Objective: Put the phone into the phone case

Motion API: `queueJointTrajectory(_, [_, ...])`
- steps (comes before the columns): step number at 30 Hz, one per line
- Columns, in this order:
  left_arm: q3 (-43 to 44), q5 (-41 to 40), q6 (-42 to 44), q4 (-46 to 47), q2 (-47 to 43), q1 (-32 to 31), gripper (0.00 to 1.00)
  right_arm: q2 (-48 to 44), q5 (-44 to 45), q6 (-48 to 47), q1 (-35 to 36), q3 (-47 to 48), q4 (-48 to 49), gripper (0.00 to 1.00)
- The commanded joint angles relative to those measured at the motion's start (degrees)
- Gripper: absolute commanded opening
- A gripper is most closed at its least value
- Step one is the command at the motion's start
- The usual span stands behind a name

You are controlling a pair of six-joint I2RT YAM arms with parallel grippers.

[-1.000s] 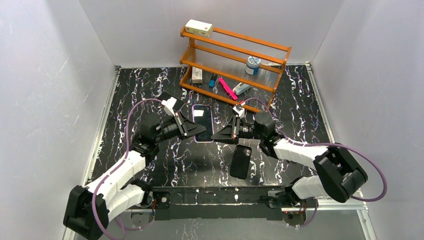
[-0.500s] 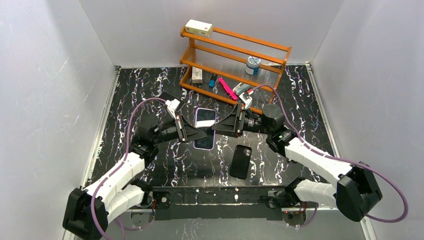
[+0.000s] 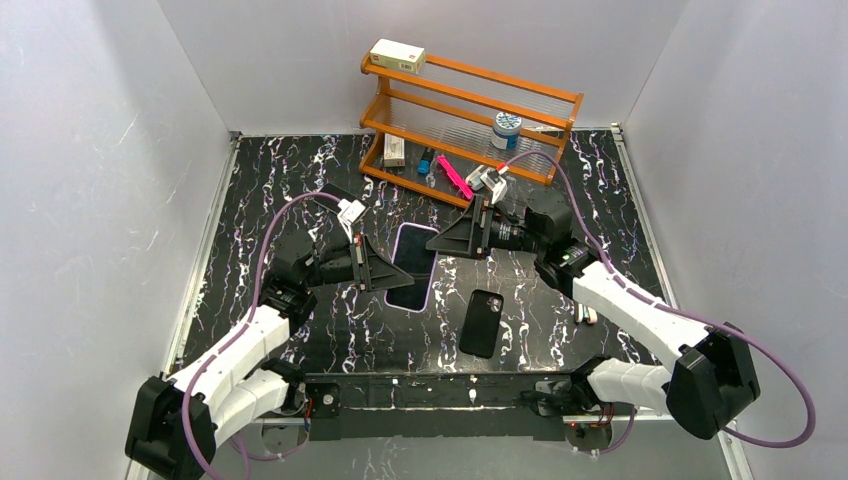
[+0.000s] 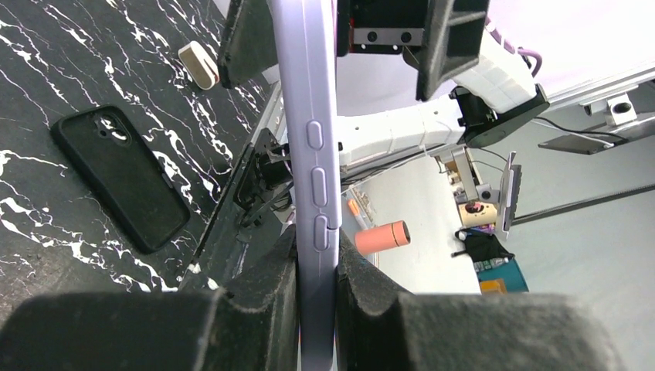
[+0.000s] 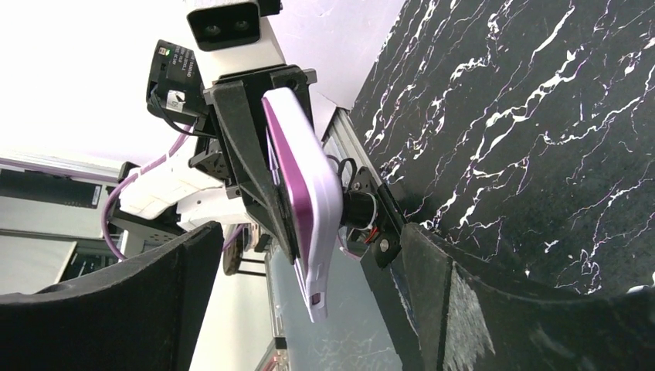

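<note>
Black white-veined tabletop, enclosed by plain pale walls, forms the work area.

1. Left gripper: jaws closed firmly on the phone, one pad on each broad face. The lavender side edge with its buttons faces the wrist camera. The phone is clear of the table, raised and tilted between the two arms.

2. Right gripper: jaws spread wide and holding nothing. Its fingers stand to either side of the phone's far end. Whether either finger touches the phone cannot be determined.

3. Phone case: lies flat and loose on the table, near the phone on the side toward the arm bases, apart from both grippers. The camera cutout is at its far end. The open side faces up.

4. Wooden rack: stands at the back of the table with small items on it, behind the right gripper.

Judged step: transfer or two-handed regrip of the phone before seating it in the case.

Hazards from this state:
- Slip. The phone's faces look glossy, so a narrow or off-centre pinch by the right jaws could let it pivot.
- Drop. Release by the left jaws before the right jaws are set would let the phone fall to the table.
- Case shift. Nothing restrains the case, so pressing the phone in at an angle could push it along the surface.
- Misalignment. The camera corner must match the cutout or the phone will not seat.
</note>
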Motion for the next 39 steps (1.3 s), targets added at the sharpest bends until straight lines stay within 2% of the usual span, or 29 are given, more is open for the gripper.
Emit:
queueJointTrajectory(1, [-0.6,3.2,-0.3,4.6,-1.7,-0.3,0.00,1.0,-3.4,-0.1,-0.7,2.1,4.2,0.89])
queueJointTrajectory(10, [-1.8,4.3,-0.5,4.7,-0.6,-0.3,0.00,3.5,-5.3,2.3,-0.9,2.3,8.7,0.57])
queueJointTrajectory(12, [-2.1,4.2,-0.5,4.6,-0.3,-0.3,0.00,3.5,-4.8,2.2,-0.9,2.4,8.7,0.44])
queueJointTrajectory(15, [-2.0,4.0,0.8,2.3,0.7,-0.3,0.00,3.3,-3.8,1.2,-0.9,2.7,7.7,0.16])
queueJointTrajectory(17, [0.0,1.9,6.9,-6.8,1.4,-0.3,0.00,3.2,-3.0,-1.6,-1.0,3.7,4.4,0.01])
queueJointTrajectory(19, [2.9,-2.2,14.9,-19.5,1.9,-0.3,0.00,3.0,-2.6,-5.3,-1.0,4.8,1.3,0.01])
queueJointTrajectory(20, [3.8,-3.4,16.4,-22.1,2.4,-0.3,0.00,2.8,-2.0,-6.8,-1.0,5.0,0.0,0.01])
queueJointTrajectory(23, [4.4,-3.6,15.2,-22.3,4.8,-0.3,0.00,2.3,-0.8,-10.1,-0.9,5.6,-2.8,0.01])
queueJointTrajectory(27, [5.6,-4.2,14.2,-22.2,5.3,-0.2,0.22,2.9,-3.5,-10.4,-0.9,5.8,-2.7,0.01])
queueJointTrajectory(29, [6.6,-5.9,14.0,-22.4,3.8,-0.2,0.36,2.7,-4.9,-9.6,-0.9,5.2,-1.6,0.01])
queueJointTrajectory(32, [9.0,-9.1,14.2,-23.8,1.8,-0.3,0.50,2.3,-6.3,-8.6,-0.9,4.0,-0.7,0.01])
queueJointTrajectory(35, [10.5,-11.8,14.8,-24.5,0.6,-0.2,0.54,2.7,-8.3,-7.6,-0.9,3.2,0.0,0.01])
queueJointTrajectory(39, [11.1,-14.5,15.8,-25.2,0.2,-0.2,0.54,3.0,-9.9,-4.8,-0.9,1.1,3.6,0.01])
